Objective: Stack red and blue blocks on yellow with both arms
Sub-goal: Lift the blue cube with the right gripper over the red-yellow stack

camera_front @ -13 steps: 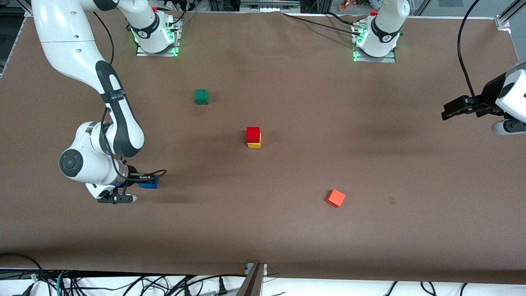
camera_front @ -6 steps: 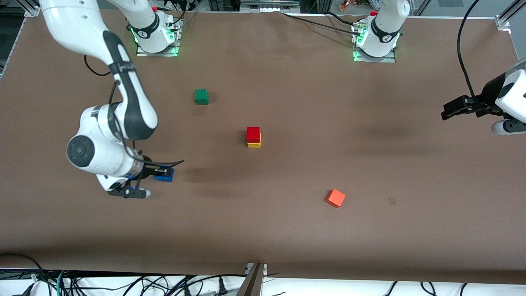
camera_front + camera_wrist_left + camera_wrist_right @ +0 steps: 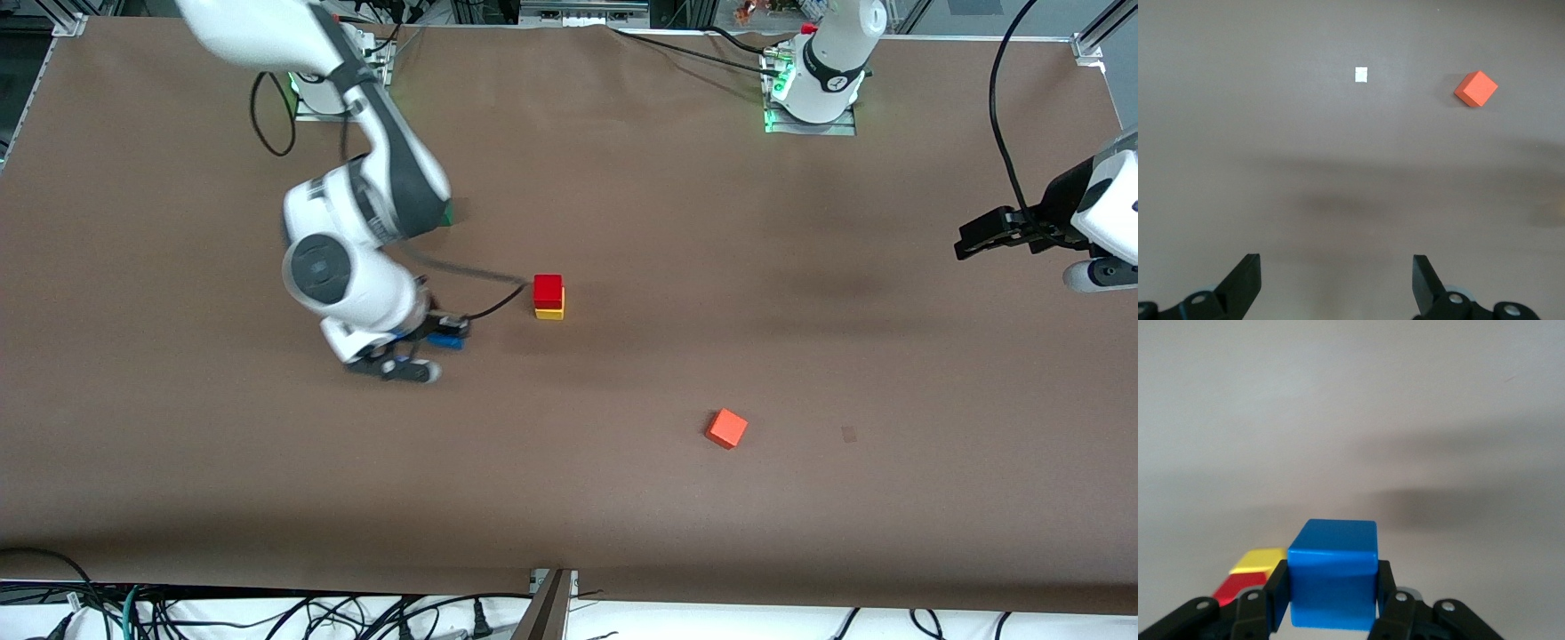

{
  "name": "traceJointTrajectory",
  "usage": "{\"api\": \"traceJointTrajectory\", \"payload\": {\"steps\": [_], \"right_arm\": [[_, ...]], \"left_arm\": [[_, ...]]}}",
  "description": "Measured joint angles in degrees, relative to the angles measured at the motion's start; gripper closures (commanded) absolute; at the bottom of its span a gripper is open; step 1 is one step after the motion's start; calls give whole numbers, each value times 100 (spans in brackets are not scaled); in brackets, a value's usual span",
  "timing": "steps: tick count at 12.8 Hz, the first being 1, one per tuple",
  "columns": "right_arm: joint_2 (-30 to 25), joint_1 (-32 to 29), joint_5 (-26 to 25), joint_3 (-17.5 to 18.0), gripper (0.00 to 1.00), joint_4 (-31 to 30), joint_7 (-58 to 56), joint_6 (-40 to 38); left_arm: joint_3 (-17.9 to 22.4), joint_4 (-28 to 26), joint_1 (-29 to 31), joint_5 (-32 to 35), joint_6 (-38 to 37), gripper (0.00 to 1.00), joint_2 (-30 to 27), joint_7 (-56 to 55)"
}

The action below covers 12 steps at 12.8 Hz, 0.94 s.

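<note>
A brown desk (image 3: 622, 498) carries several small cubes and two white robot arms. Near the middle, the red block (image 3: 548, 290) sits on top of the yellow block (image 3: 550, 312), which shows only as a thin strip beneath it. The right arm reaches out over the desk, and its bulky wrist hides most of the right gripper (image 3: 442, 336) in the front view, where only a sliver of blue peeks out. The right wrist view makes it plain: the fingers (image 3: 1386, 590) pinch the blue block (image 3: 1333, 573) from both sides, held in the air over bare desk beside the stack, toward the right arm's end. In that same view, the red and yellow blocks are partly cut off by the gripper. A green cube (image 3: 448, 213) is almost wholly hidden by the right arm's elbow. An orange-red cube (image 3: 726, 428) lies alone, nearer to the front camera than the stack and toward the left arm's end. The left arm waits at the edge of the front view, partly cut off, its left gripper (image 3: 1337, 283) hanging over bare desk with fingers spread wide and holding nothing. A small pale mark (image 3: 1361, 75) shows on the desk near the orange-red cube.
</note>
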Motion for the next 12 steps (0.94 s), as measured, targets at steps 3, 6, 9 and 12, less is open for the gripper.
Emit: {"api": "traceJointTrajectory", "payload": {"steps": [3,6,9,12], "right_arm": [[-25,440,1,-1,100,257,424,-123],[-22,643,9,-2,100,295,450,-272],[-19,711,13,107,100,295,365,-572],[-15,745,21,274,100,294,232,-917]], "left_arm": [[0,0,0,0,0,0,0,0],[0,0,0,0,0,0,0,0],[0,0,0,0,0,0,0,0],[0,0,0,0,0,0,1,0]]}}
